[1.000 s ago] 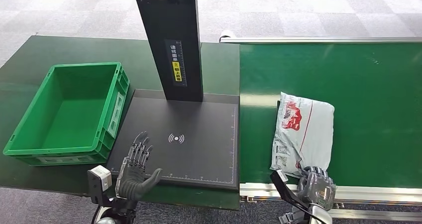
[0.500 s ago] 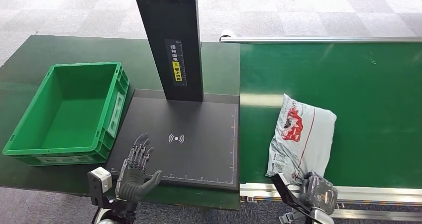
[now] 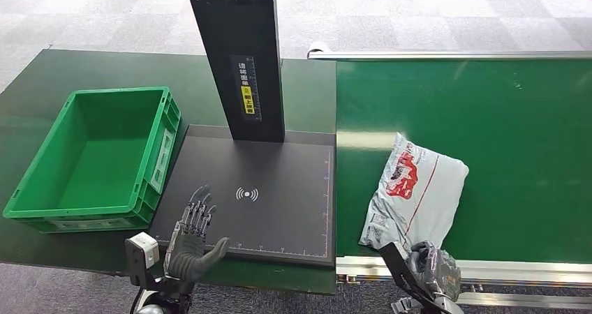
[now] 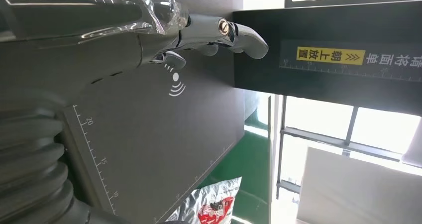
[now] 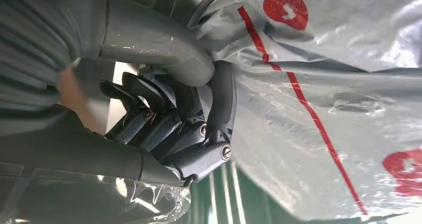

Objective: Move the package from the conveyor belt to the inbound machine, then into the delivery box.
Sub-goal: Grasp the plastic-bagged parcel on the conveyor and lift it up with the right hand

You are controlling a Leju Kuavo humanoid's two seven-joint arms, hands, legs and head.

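We have the package (image 3: 417,192), a grey plastic mailer with red print, lying on the green conveyor belt (image 3: 516,118) near its front rail, tilted so that its lower corner points toward our right hand (image 3: 433,272). The right wrist view shows that hand (image 5: 189,119) with thumb and curled fingers pinching a bunched fold of the mailer's edge, so we are holding the package by one corner only. Our left hand (image 3: 192,234) hovers with fingers spread and empty over the front edge of the inbound machine (image 3: 279,195), the black scanning plate with its wireless mark and upright column. The green delivery box (image 3: 42,206) stands on the bench just beside the plate.

We judge that the package is gripped but not yet lifted, and most of the task is ahead of us.

The risks come mainly from that thin grip. The film is slick and the contents hang away from the pinch, so the bag may slide out or swing when raised. It could also drag over the belt's metal rail (image 3: 502,268) and catch there. Carrying it leftward, a drooping bag might snag on the plate's edge, land partly off the plate, or brush our waiting left hand
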